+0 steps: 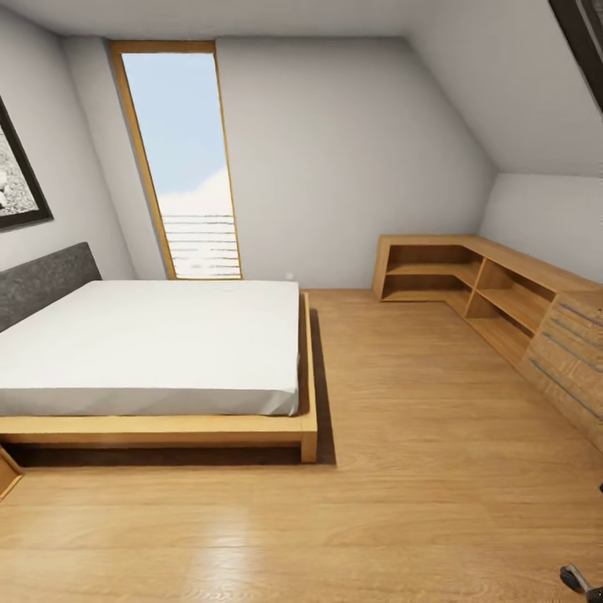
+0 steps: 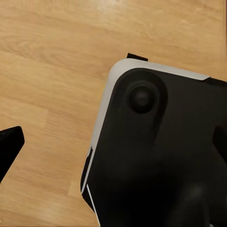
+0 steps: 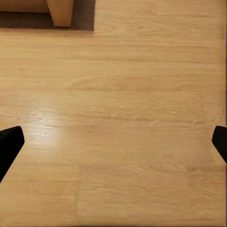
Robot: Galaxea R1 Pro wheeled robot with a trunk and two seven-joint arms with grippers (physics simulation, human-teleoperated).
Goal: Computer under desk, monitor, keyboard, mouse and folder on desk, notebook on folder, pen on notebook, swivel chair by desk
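None of the desk items, the desk or the swivel chair can be made out with certainty. In the left wrist view my left gripper (image 2: 113,146) is open, one dark fingertip (image 2: 9,147) at each side edge, hanging above the robot's own black base (image 2: 156,156) with its white rim. Over bare wooden floor, my right gripper (image 3: 113,144) is open too, its fingertips (image 3: 8,145) wide apart and nothing between them.
A low bed (image 1: 159,352) with a white mattress fills the left of the room; its wooden leg (image 3: 60,12) is near my right gripper. Wooden corner shelves (image 1: 469,285) and drawers (image 1: 569,360) line the right wall. A small dark part (image 1: 576,579) pokes in at bottom right.
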